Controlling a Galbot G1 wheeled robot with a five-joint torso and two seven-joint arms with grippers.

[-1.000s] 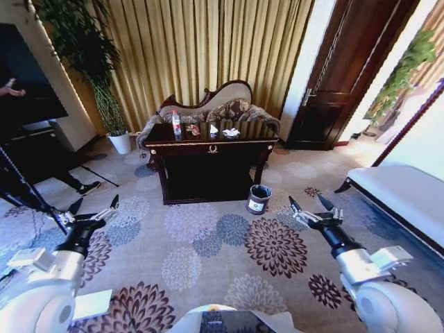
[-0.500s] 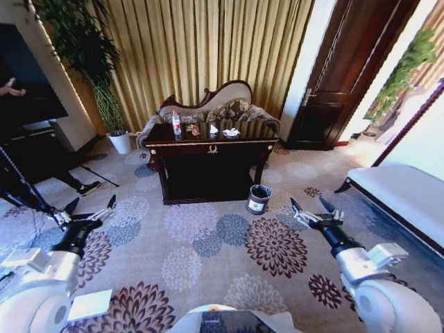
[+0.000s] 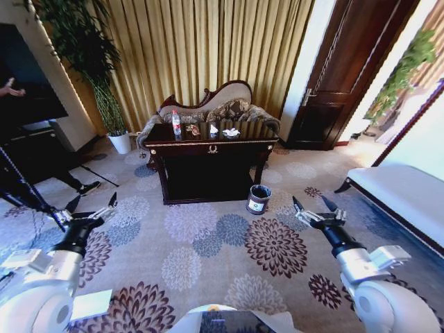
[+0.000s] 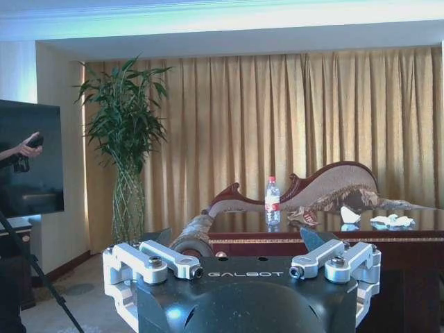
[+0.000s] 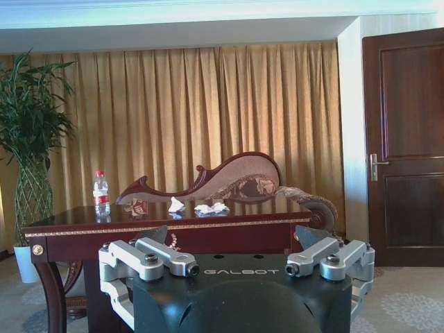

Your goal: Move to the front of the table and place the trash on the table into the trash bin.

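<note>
Open floor: a wide stretch of flowered carpet lies bare between the robot and the table.
Edges: a white bench runs along the right; a tripod leg crosses at the left.
Table: stands ahead, in front of the carved sofa and the curtain.
Trash: bottle, reddish wrapper and white paper scraps lie on the tabletop.
Trash bin: on the carpet by the table's front right leg.
Left gripper: held high over the carpet, fingers spread, empty.
Right gripper: likewise high, fingers spread, empty.
Beside: a potted plant left of the table.
</note>
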